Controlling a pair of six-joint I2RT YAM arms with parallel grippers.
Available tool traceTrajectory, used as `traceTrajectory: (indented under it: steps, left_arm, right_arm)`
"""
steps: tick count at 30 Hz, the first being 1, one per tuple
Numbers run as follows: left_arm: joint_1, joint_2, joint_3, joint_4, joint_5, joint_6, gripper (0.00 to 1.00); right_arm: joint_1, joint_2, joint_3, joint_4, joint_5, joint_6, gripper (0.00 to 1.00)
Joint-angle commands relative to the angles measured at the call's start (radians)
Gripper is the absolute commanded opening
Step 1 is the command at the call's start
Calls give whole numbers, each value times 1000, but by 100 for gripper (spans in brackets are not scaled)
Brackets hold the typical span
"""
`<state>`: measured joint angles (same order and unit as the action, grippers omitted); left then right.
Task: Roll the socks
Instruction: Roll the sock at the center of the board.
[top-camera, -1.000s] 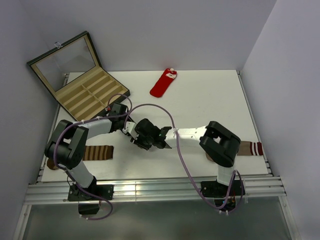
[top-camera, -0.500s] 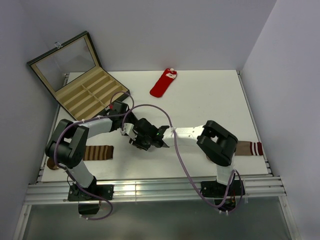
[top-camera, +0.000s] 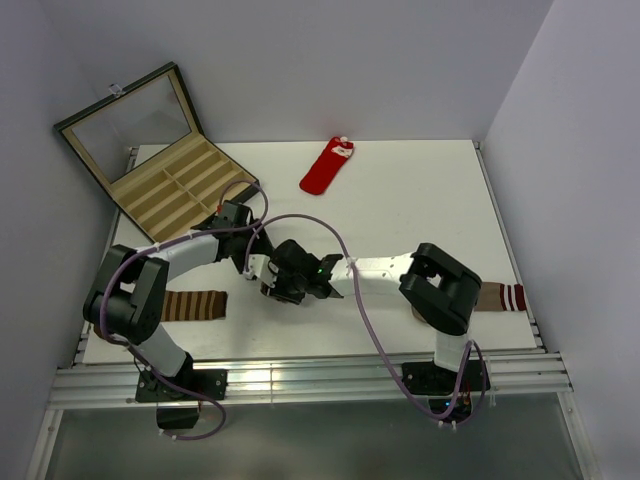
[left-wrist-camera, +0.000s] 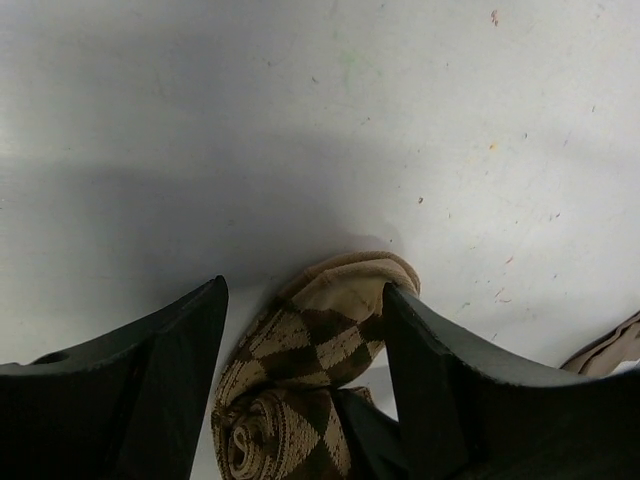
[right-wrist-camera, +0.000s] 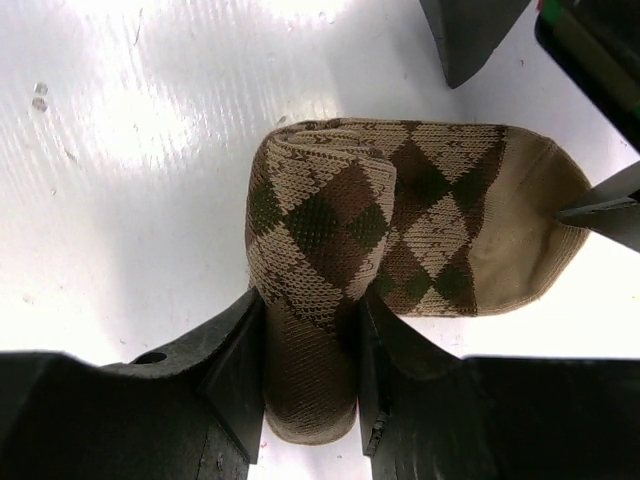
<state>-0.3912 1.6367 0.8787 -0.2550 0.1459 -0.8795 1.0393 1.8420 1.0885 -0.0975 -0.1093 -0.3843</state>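
Left arm (top-camera: 185, 250), right arm (top-camera: 385, 268): white link tubes, bulky black joint housings with rounded corners. Lilac cable (top-camera: 300, 215) loops loosely along each arm, down to black base blocks (top-camera: 185, 385). Left gripper (left-wrist-camera: 305, 370), right gripper (right-wrist-camera: 310, 390): matte black wedge-shaped fingers (right-wrist-camera: 235, 385), flat inner faces, shallow round recess on outer side. Small green and red marks on left gripper body.

the left gripper (top-camera: 290, 286) and right gripper (top-camera: 312, 280) are covering the argyle sock (right-wrist-camera: 350, 220) from above. the left arm (top-camera: 130, 300) is hiding one end of the striped sock (top-camera: 195, 305); the right arm (top-camera: 440, 290), part of the brown sock (top-camera: 497, 296).
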Motion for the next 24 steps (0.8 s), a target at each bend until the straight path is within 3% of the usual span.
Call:
traceTrajectory:
  steps: [1, 8, 16, 19, 20, 24]
  left_arm:
    - [2, 0, -9, -47, 24, 65, 69]
    - [2, 35, -13, -56, 49, 86, 61]
    - [0, 69, -21, -37, 50, 73, 29]
    - [0, 81, -20, -9, 38, 48, 11]
    - [0, 87, -18, 3, 46, 34, 0]
    - [0, 117, -1, 58, 61, 2, 0]
  right_arm:
    - [11, -20, -27, -48, 3, -47, 0]
    - [11, 2, 8, -99, -7, -56, 0]
    - [11, 2, 30, -119, -27, -45, 0]
    - [11, 2, 39, -130, -43, -44, 0]
    - [11, 3, 47, -142, -46, -44, 0]
    - [18, -15, 41, -139, -61, -34, 0]
